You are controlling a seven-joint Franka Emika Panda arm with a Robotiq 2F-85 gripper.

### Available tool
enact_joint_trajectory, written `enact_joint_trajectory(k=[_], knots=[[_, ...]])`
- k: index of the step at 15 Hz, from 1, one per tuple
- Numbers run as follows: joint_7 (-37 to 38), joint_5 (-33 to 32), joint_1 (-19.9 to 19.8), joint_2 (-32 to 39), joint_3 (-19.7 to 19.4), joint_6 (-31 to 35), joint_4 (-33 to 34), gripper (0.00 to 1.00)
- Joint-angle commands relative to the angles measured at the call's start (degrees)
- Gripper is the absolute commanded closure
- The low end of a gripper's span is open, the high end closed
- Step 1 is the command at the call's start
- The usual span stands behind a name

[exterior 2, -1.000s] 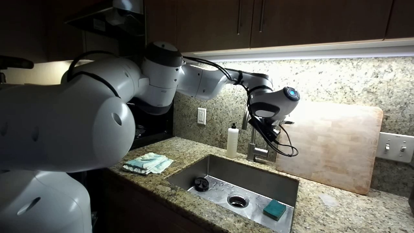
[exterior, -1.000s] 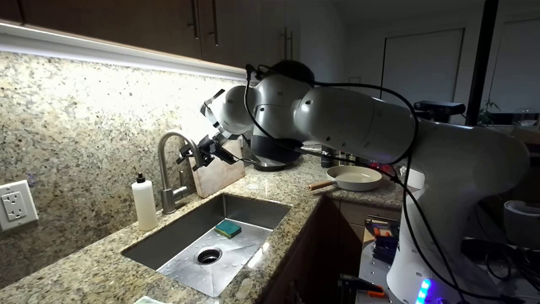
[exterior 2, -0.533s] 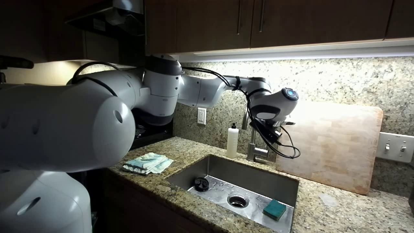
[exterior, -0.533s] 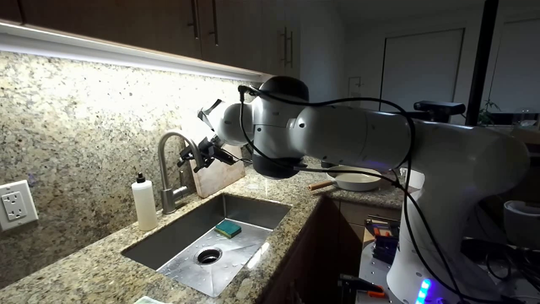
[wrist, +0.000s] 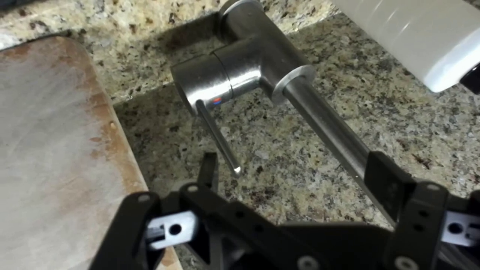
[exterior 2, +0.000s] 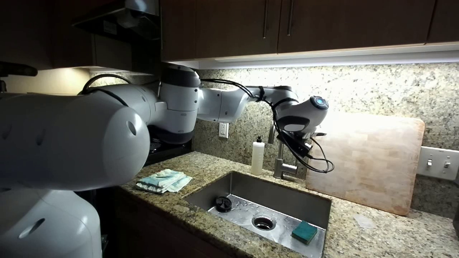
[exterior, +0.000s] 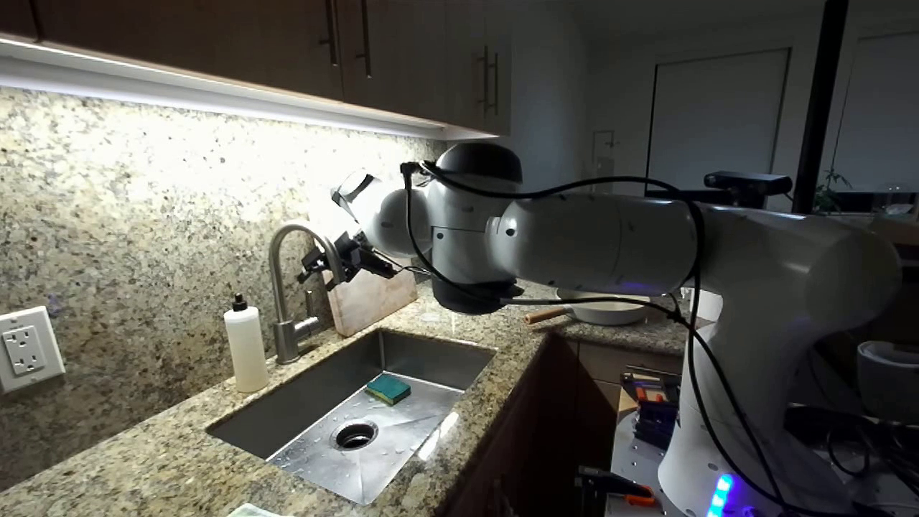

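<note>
My gripper (wrist: 298, 174) stands open in the wrist view, its fingers wide apart with only granite backdrop between them. Just beside the left fingertip is the thin lever (wrist: 219, 137) of the steel faucet (wrist: 258, 56); I cannot tell whether they touch. The right finger overlaps the faucet's neck (wrist: 330, 123), with the depth between them unclear. In an exterior view the faucet (exterior: 280, 301) arches partly in front of the gripper (exterior: 316, 276). The wrist hides most of the fingers from an exterior view where the faucet base (exterior 2: 279, 168) shows beneath.
A wooden cutting board (exterior 2: 369, 168) leans on the backsplash close to the hand. Beside the faucet stands a white soap bottle (exterior: 248, 352). Below, the sink (exterior 2: 265, 188) holds a green sponge (exterior 2: 304, 232) and a black stopper (exterior 2: 223, 204). Cabinets (exterior 2: 229, 28) hang overhead. A folded cloth (exterior 2: 165, 180) lies leftward.
The arm's elbow has sunk noticeably in both exterior views, now covering part of the pan. The hand has shifted only slightly. Sponge, bottle and faucet have stayed put.
</note>
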Motion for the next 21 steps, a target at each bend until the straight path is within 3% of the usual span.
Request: enact_joint_trajectory(k=[1, 21], knots=[[-0.45, 1.09, 0.00, -0.26, -0.27, 0.49, -0.11, 0.00], [0.12, 0.31, 0.03, -0.53, -0.19, -0.33, 1.33, 0.00]])
